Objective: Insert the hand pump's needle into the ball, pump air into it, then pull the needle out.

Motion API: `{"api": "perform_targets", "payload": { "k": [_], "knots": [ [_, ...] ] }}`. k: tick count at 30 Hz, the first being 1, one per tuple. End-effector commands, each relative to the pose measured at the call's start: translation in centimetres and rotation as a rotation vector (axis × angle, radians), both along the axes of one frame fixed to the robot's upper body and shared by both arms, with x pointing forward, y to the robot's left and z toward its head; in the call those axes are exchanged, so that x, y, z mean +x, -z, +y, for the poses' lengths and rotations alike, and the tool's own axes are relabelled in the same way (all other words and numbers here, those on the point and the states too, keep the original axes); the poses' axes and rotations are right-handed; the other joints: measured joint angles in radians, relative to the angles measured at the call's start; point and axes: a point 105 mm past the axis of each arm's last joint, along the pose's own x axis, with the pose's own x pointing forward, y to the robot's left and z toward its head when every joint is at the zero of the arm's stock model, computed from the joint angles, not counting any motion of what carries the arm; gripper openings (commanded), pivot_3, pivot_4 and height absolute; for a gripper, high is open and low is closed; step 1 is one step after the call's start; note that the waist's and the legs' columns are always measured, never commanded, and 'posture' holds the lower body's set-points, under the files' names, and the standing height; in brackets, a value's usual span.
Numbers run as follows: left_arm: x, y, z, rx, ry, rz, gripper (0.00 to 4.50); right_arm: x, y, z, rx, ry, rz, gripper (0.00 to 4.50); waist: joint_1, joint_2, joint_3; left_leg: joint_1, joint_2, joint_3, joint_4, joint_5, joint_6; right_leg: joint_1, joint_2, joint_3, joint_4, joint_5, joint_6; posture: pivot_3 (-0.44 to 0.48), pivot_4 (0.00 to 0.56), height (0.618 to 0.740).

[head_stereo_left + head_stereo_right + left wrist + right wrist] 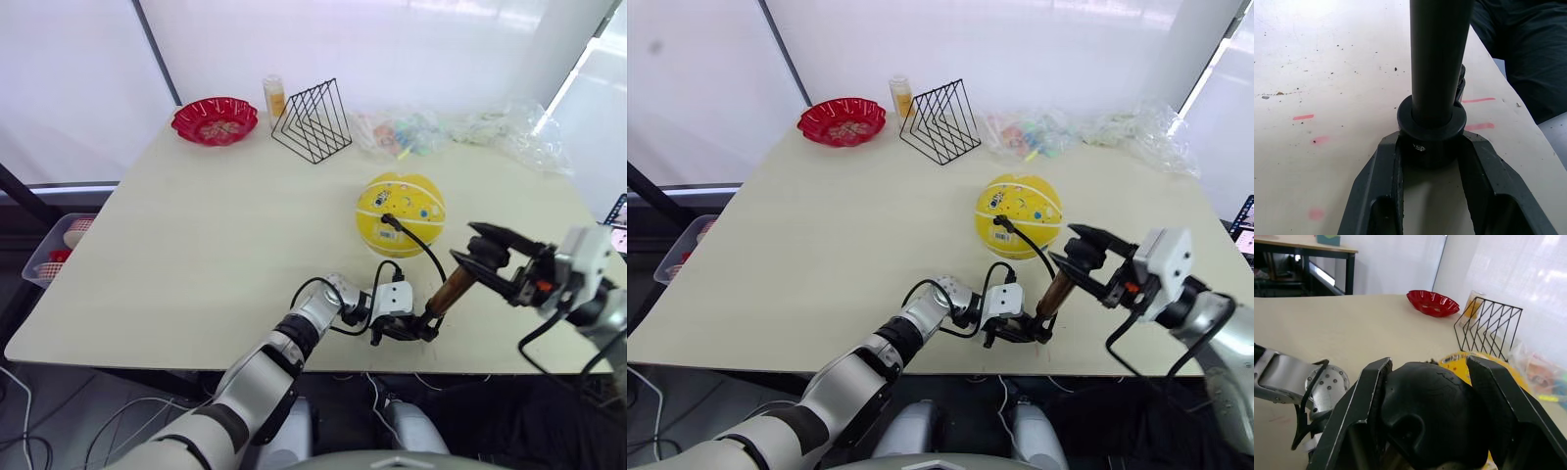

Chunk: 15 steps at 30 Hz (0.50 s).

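Over at the far left corner of the worktop a red bowl is sitting, and just beside it toward the middle of the far edge an orange bottle is standing behind a black wire rack. Further along the far edge, crinkled clear plastic bags with coloured bits inside are lying in a loose heap toward the far right corner. Near the front edge, the left gripper is reaching in low over the worktop, its two black fingers clenched around the black base cap of the hand pump. That pump is standing on the worktop close to the front edge, leaning to the right as it rises, its gold-bronze barrel showing between the two grippers. A thin black hose is arching up from the pump's foot and running back to the yellow ball, which is resting on the worktop right of centre, well behind the pump. The hose's small black fitting is sitting against the ball's upper front surface; the needle itself is too small for me to make out. To the right, the right gripper is coming in from the right side, its fingers grasping the black handle at the top of the pump.
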Motion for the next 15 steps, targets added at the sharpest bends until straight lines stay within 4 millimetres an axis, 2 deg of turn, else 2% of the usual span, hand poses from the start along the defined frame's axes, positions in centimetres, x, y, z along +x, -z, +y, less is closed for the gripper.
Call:
{"api": "perform_targets", "payload": {
  "k": [1, 4, 11, 15],
  "knots": [
    [-1.3, 4.6, 3.6, 0.2, -0.063, 0.118, 1.1, -0.3, 5.0, 0.9, -0.044, -0.028, 0.137, 1.94, -0.001, 0.0, -0.001, 0.0, 0.0, 0.0, 0.0, 0.0, 0.0, 0.0, 0.0, 0.0, 0.0, 0.0, 0.0, 0.0, 0.15, 0.74],
    [-1.3, 4.6, 3.6, 0.198, -0.063, 0.119, 1.1, -0.3, 6.5, 1.2, -0.043, -0.02, 0.15, 1.94, -0.001, 0.0, -0.002, 0.002, 0.001, 0.0, 0.0, 0.0, 0.0, 0.001, 0.0, 0.0, 0.0, 0.0, 0.0, 0.0, 0.15, 0.74],
    [-1.3, 4.6, 3.6, 0.198, -0.063, 0.119, 1.1, -0.3, 7.1, 1.3, -0.04, -0.014, 0.141, 1.94, -0.001, 0.001, -0.002, 0.002, 0.001, 0.0, 0.0, 0.0, 0.0, 0.001, 0.0, 0.0, 0.0, 0.0, 0.0, 0.0, 0.15, 0.74],
    [-1.3, 4.7, 3.7, 0.201, -0.065, 0.119, 1.1, -0.1, 3.4, 1.0, -0.01, -0.044, 0.031, 1.94, -0.001, 0.002, -0.001, 0.002, 0.001, 0.0, 0.0, 0.0, 0.0, 0.001, 0.0, 0.0, 0.0, 0.0, 0.0, 0.0, 0.15, 0.74]
  ]
}}
